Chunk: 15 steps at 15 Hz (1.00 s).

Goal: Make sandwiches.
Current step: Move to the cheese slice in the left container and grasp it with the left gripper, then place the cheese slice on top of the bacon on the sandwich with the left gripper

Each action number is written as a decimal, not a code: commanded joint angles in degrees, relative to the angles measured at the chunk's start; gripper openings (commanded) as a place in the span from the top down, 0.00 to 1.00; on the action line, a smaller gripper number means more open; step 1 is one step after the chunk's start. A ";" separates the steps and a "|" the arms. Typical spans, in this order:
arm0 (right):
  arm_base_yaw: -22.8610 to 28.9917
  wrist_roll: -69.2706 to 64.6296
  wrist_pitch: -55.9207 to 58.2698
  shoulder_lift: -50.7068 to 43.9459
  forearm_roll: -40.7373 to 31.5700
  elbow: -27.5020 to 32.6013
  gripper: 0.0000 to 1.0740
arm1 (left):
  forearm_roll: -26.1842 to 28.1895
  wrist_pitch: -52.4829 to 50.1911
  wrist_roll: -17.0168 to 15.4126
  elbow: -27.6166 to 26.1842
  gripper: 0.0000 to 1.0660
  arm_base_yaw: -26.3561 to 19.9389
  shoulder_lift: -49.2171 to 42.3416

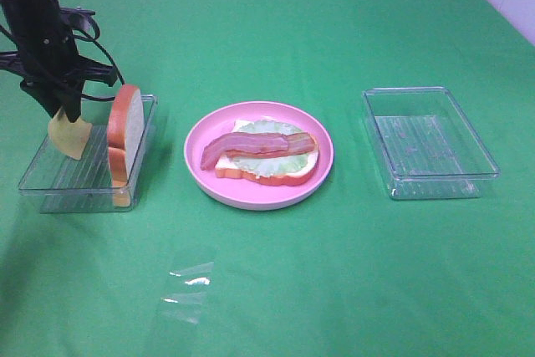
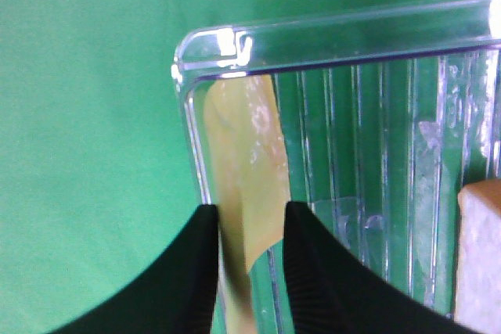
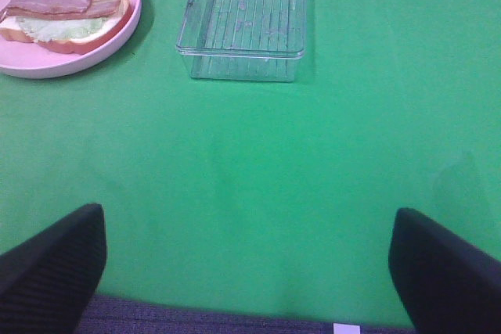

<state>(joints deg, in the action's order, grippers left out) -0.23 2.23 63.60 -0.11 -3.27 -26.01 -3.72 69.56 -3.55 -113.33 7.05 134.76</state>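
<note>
My left hand (image 2: pixel 250 213): pinched narrow on the yellow cheese (image 2: pixel 243 154), with one finger on each flat side. The cheese hangs down from it.
Where the cheese is: in a corner of the left tray (image 2: pixel 337 33), close to the wall. I cannot tell if its low edge touches the tray floor. It is not yet on the pink plate (image 1: pixel 251 198).
How to do it well: I think I should lift straight up first, so the cheese does not bump the tray wall. Then I go over to the plate and lay it flat on the bacon (image 1: pixel 251 146). I should squeeze softly, because the cheese looks thin and could bend or slip.
What to watch: the bread slice (image 1: pixel 125 131) stands on its edge just beside me. A wide swing could knock it over.
In the left tray: that one bread slice, on the side near the plate.
On the pink plate: the bottom bread (image 1: pixel 292 177), green lettuce (image 1: pixel 259 165) on it, and bacon on top. No cheese or top bread yet.
In the right tray (image 1: pixel 435 181): I see nothing.
My right hand (image 3: pixel 246 271): wide apart and holding nothing, over the green cloth (image 3: pixel 258 162).
</note>
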 commanded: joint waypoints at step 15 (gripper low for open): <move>0.06 -0.17 -0.11 -1.83 -0.23 0.06 0.13 | 6.88 5.04 1.09 -0.17 1.00 0.00 -18.33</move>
<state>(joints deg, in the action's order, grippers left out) -0.23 2.23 63.60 -0.11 -3.27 -26.01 2.29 69.67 -2.58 -113.33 7.05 117.28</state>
